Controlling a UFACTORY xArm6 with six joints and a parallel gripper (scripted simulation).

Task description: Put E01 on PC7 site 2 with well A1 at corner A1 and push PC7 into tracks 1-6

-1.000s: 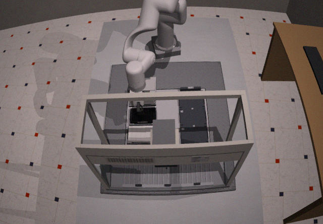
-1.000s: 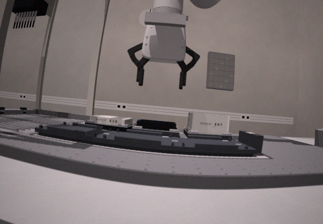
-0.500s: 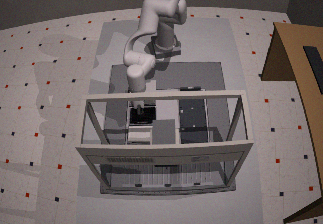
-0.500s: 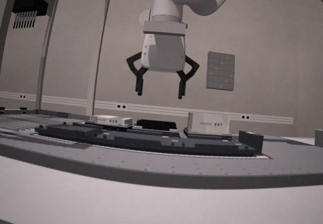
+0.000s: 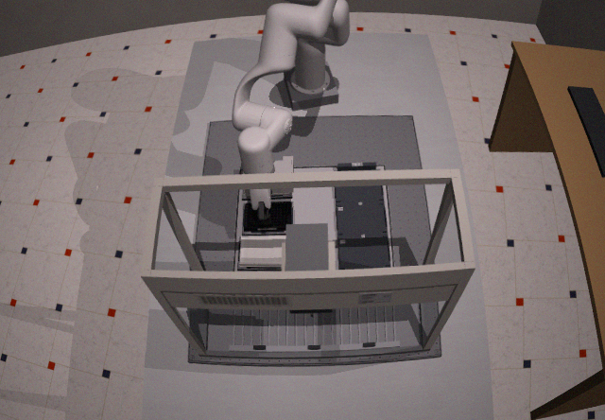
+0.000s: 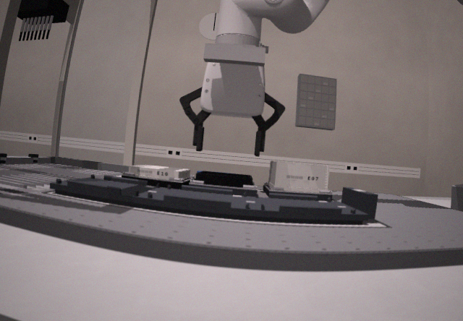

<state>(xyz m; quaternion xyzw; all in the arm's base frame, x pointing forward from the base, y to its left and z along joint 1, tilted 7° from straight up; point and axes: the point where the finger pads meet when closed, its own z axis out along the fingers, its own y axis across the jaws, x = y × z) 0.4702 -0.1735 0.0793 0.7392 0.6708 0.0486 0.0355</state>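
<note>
My gripper (image 5: 262, 212) (image 6: 228, 148) is open and empty. It hangs pointing down, a short way above the black plate E01 (image 5: 281, 215) (image 6: 224, 178) in the middle nest. The white plate E10 (image 5: 261, 253) (image 6: 157, 171) lies in the nest on the rail side. The white deep-well block E07 (image 6: 299, 177) stands in the nest on the arm's side; in the top view the arm mostly hides it. The dark carrier PC7 (image 5: 361, 224) (image 6: 209, 203) lies on the apron beside the nests. Its sites are bare and its handle (image 5: 356, 165) (image 6: 359, 198) is towards the arm's base.
The instrument's pale frame (image 5: 312, 178) spans the deck above the nests and carrier. The loading rails (image 5: 312, 327) (image 6: 33, 171) lie beyond the carrier. A black pipetting head (image 6: 40, 7) hangs from the frame. A brown table (image 5: 552, 102) stands off to one side.
</note>
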